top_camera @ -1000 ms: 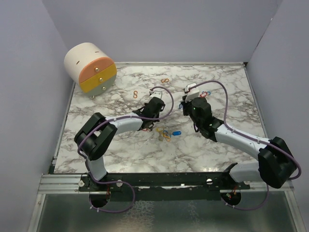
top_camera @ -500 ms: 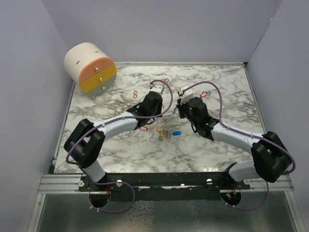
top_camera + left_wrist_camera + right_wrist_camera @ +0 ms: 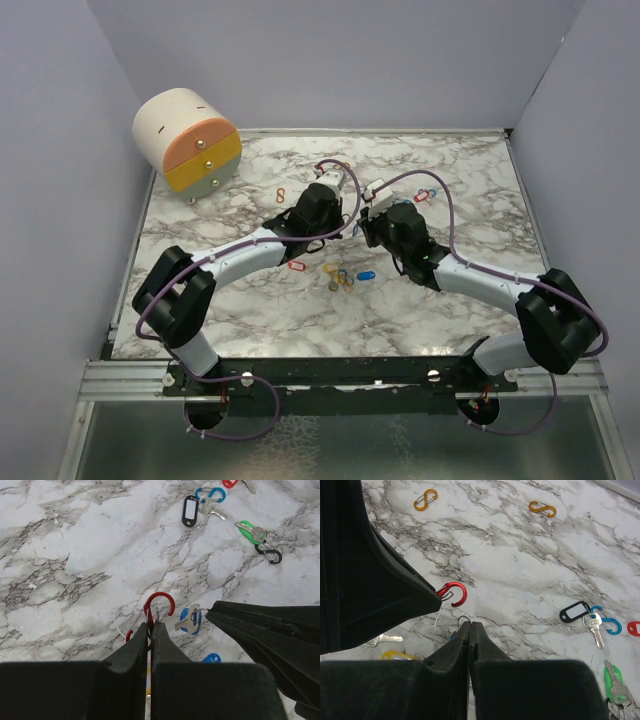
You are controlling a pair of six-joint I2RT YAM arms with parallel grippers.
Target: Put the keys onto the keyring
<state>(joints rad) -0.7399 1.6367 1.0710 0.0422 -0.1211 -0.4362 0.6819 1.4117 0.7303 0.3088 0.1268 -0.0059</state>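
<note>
The keyring, a red S-shaped clip [image 3: 161,602], is pinched in my shut left gripper [image 3: 150,625], its open hook sticking out past the tips. A silver key with a blue tag [image 3: 188,622] hangs by its small wire ring [image 3: 463,619] from my shut right gripper [image 3: 470,624]. The two grippers meet tip to tip above the table's middle, left gripper [image 3: 349,228] and right gripper [image 3: 367,228]. The wire ring sits just beside the red clip [image 3: 455,594] and apart from it. More keys [image 3: 342,277] lie in a small pile below.
A black-tagged key [image 3: 190,511] on a blue clip [image 3: 210,493] and a green-tagged key [image 3: 246,527] on a black clip [image 3: 270,555] lie beyond. Two orange clips [image 3: 425,499] [image 3: 542,508] lie farther off. A round drawer box [image 3: 188,140] stands at the far left corner.
Both arms have closed in on each other. Their tips, apart a second ago, now nearly touch.
</note>
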